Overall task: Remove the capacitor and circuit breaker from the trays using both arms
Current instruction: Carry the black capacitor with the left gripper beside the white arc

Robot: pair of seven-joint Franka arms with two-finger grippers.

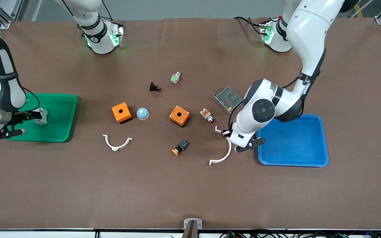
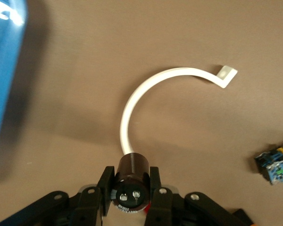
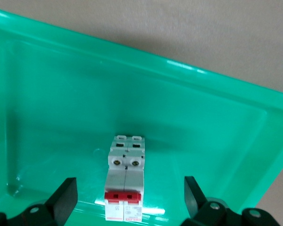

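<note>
The breaker (image 3: 125,187), a white-grey block with red levers, lies in the green tray (image 3: 217,122) at the right arm's end of the table; it also shows in the front view (image 1: 42,116). My right gripper (image 3: 129,200) is open, its fingers wide on either side of the breaker and clear of it; in the front view it (image 1: 31,115) hangs over the tray (image 1: 61,132). My left gripper (image 2: 130,182) is shut on the capacitor (image 2: 132,168), a black stubby cylinder with two pale dots. In the front view it (image 1: 225,133) is over a white curved clip (image 1: 224,155) beside the blue tray (image 1: 322,142).
Mid-table lie two orange boxes (image 1: 121,112) (image 1: 179,115), a blue dome button (image 1: 142,113), a black red-tipped button (image 1: 154,87), a green-white part (image 1: 175,78), a mesh-covered unit (image 1: 228,99), a white-and-orange switch (image 1: 207,115), an orange-capped button (image 1: 180,147) and a second white clip (image 1: 117,144).
</note>
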